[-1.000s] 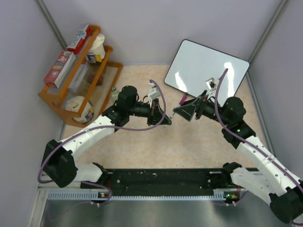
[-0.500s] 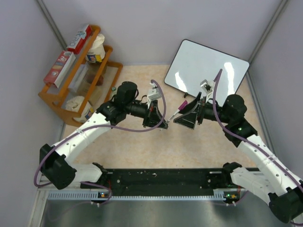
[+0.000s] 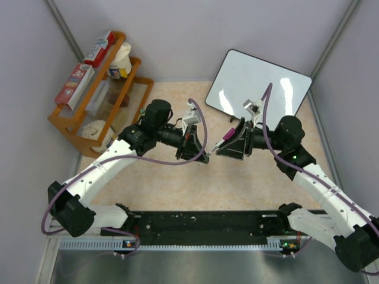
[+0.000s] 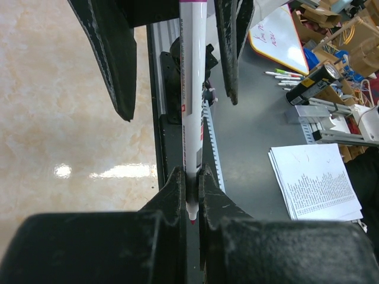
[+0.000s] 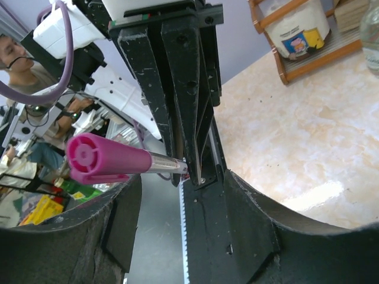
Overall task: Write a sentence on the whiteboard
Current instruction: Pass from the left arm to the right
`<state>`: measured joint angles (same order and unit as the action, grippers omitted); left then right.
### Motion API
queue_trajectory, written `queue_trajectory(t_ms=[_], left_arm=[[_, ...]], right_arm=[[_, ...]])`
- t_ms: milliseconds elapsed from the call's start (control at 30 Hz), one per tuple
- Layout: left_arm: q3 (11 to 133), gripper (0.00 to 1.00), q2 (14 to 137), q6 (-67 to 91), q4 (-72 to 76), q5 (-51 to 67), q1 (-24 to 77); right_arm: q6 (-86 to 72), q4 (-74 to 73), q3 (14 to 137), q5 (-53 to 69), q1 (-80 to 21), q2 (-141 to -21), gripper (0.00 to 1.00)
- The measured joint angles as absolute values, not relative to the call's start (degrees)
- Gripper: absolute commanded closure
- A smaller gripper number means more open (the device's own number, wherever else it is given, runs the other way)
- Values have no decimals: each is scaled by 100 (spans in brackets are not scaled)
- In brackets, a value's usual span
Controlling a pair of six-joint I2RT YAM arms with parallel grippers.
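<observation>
The whiteboard [image 3: 257, 87] lies tilted at the back right, glossy and blank; no sentence shows on it. Over the table's middle my left gripper [image 3: 203, 157] is shut on the nib end of a white marker [image 4: 192, 89]; its pink nib [image 4: 192, 220] pokes out between the fingers. The marker's pink end [image 5: 100, 158] points toward my right arm. My right gripper [image 3: 219, 148] faces the left one. Its jaws stand apart on both sides of the marker. The pink end lies close to its left finger [image 5: 71, 236], and the right finger [image 5: 284, 231] is well clear.
A wooden rack [image 3: 66, 125] with boxes, a cup and containers stands at the back left, a small bottle [image 3: 142, 112] beside it. Pale grey walls close in the sides and back. The black base rail [image 3: 201, 222] runs along the near edge.
The right gripper has come left toward the left gripper, and both have shifted slightly toward the near edge. The marker stays clamped in the left gripper.
</observation>
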<state>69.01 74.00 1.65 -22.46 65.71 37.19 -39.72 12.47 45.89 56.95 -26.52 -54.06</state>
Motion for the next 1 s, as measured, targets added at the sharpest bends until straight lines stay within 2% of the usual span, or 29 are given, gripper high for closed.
queue_trajectory(t_ms=[100,367,833,1000], left_arm=[[6945,100,7402,150,-2316,6578,3719],[7017,100,7454,82,-2497,6565,3734],[7017,100,7491,-3,-2606,6390,3800],[7017,100,7491,-19,-2628,6324,3804]], right_arm=[[-4016,1258,4589,5708,-2744,-5492,47],[-4071,1269,4591,5636,-2801,-5557,60],[-4075,1284,4698,5640,-2952,-5749,59],[-4064,1267,4698,5616,-2952,-5739,62]])
